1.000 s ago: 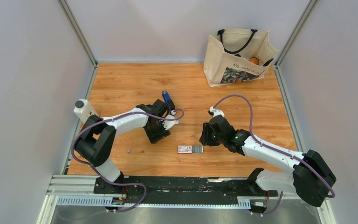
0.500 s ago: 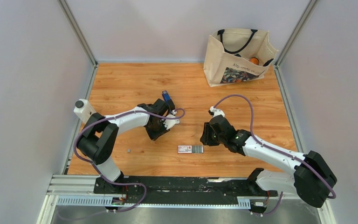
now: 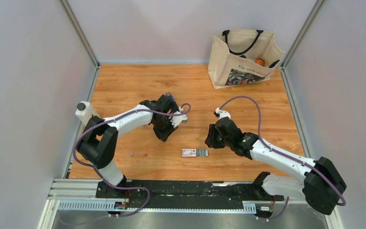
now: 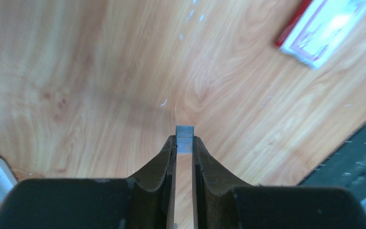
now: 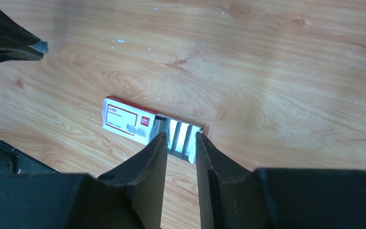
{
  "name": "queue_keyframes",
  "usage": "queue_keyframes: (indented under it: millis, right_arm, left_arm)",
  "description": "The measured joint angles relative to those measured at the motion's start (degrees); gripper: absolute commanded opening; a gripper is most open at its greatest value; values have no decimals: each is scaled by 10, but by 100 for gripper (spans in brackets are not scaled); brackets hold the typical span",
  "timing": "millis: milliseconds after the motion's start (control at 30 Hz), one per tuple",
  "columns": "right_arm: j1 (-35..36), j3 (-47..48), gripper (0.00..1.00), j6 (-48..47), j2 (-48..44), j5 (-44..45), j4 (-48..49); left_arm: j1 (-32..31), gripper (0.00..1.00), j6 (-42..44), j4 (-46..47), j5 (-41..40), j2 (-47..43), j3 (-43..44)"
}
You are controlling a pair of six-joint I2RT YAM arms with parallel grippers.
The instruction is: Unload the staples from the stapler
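My left end effector [image 4: 184,144] is clamped on a short grey strip of staples [image 4: 185,133], above the tabletop [image 3: 124,86]. A blue object peeks out just behind it, mostly hidden. My right end effector [image 5: 181,143], fingers apart, is farther off.

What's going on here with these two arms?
Two robot arms are working over a wooden table. The left claw is pinched shut on a tiny grey metal strip of staples. A small blue object is barely visible just beyond that claw. The right claw, slightly open and empty, hovers over a small red-and-white carton whose tray of grey strips is pulled out. Another tiny grey piece lies loose near the left arm.
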Motion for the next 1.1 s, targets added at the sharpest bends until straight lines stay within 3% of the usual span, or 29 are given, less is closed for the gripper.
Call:
queue_keyframes:
  millis: [200,300,500,567,700,767,1100]
  right_arm:
    - [0,37,37,-7,-48,-5,-8]
    - [0,71,38,-7,-70,-28,8]
    - [0,114,38,-3,-91,-87,67]
    - [0,118,38,1,-97,-101,88]
    - [0,121,37,12,-101,-122,129]
    - [0,126,37,18,-100,-132,147]
    - [0,143,37,43,-94,-156,204]
  left_arm:
    - [27,3,-70,-34,148,-36,130]
    - [51,3,-149,14,255,-74,181]
    - [80,4,-395,233,416,-137,144]
    - [85,4,-503,355,450,-137,99]
    - [90,3,-715,575,480,-122,7]
    - [93,1,-784,636,487,-114,-14]
    - [95,0,-961,833,504,-112,-25]
